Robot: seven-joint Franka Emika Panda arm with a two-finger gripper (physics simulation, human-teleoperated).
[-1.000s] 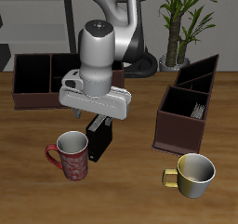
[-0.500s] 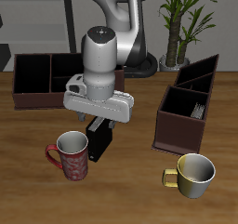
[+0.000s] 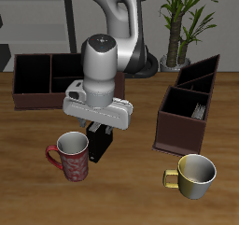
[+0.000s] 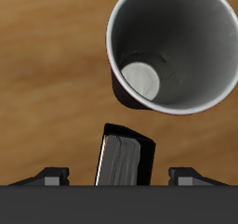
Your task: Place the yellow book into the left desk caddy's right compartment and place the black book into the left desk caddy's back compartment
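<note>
The black book (image 3: 100, 147) stands upright on the table beside a red mug. My gripper (image 3: 99, 129) is open right above it, one finger on each side of the book's top. In the wrist view the black book (image 4: 121, 159) shows between my fingertips (image 4: 56, 177), which stand apart from it. The left desk caddy (image 3: 182, 126) is a dark reddish-brown box off to the side. In its squarish right compartment, white page edges of a thin book (image 3: 198, 109) show; its cover colour cannot be made out.
A red mug (image 3: 73, 156) with a white inside (image 4: 172, 46) stands close beside the black book. A brass-coloured mug (image 3: 193, 175) sits near the table's front edge. A long caddy (image 3: 42, 79) stands farther back. A potted plant (image 3: 184, 23) is behind the table.
My gripper has come down a little over the black book, still open. The book and the mugs have not moved.
</note>
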